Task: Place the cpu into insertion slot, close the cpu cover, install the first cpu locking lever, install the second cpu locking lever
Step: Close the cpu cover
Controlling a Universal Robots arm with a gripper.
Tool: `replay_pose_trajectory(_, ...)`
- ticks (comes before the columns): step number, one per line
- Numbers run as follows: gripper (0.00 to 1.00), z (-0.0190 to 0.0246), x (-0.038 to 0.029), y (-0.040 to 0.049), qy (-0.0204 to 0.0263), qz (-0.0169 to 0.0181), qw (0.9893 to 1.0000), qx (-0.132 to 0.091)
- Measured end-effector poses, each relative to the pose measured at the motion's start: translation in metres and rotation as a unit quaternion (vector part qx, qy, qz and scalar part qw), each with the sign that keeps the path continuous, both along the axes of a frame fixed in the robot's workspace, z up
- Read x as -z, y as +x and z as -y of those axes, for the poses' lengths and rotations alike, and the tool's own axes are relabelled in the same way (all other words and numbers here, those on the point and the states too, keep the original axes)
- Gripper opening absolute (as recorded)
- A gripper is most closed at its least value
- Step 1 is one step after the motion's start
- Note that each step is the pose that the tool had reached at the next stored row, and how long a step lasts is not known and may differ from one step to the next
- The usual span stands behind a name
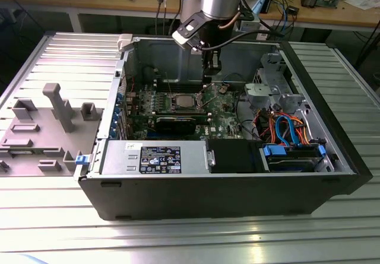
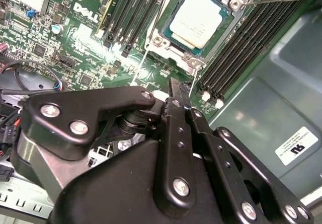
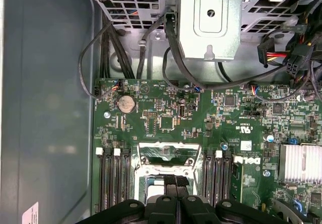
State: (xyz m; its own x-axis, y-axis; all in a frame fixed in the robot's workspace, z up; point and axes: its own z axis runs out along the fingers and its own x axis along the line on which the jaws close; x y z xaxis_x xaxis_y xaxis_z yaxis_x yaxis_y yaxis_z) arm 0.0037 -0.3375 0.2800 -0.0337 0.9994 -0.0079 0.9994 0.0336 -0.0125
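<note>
Gripper: the gripper (image 2: 177, 87) hangs close over the socket end nearest the coin cell (image 3: 126, 103). Its fingers (image 2: 173, 133) are pressed together with nothing between them.
Cpu: the cpu (image 2: 198, 20) lies flat in the insertion slot (image 2: 232, 3). It sits mid-motherboard (image 3: 166, 116), between the two banks of memory slots (image 2: 241, 48) and well in from the case walls.
Cover: the cpu cover (image 3: 169, 145) is a silver windowed frame at that same socket end. It reads as raised off the chip, with board green showing through its window, but its angle cannot be fixed.
Lever: one thin locking lever (image 2: 274, 1) juts free across the memory slots and appears unlatched.
Step judged: placing appears done, and closing the cover is the step in hand.
Method: bear on the frame's metal edge with the closed fingertips, never on the chip's top. Follow the hinge's arc and keep off the lever wire and the slot latches. Stop once the frame lies flat.
Hidden: the fingers mask part of the chip in the first wrist view. The hinge, and whether the tip touches the cover, cannot be made out. The socket's contact field lies under the chip.
</note>
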Motion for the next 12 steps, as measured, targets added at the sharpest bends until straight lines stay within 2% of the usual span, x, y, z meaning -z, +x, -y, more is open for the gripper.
replay_pose_trajectory(12,0.11,0.0000,0.0000,0.0026,0.0000,0.0000,1.0000,0.000)
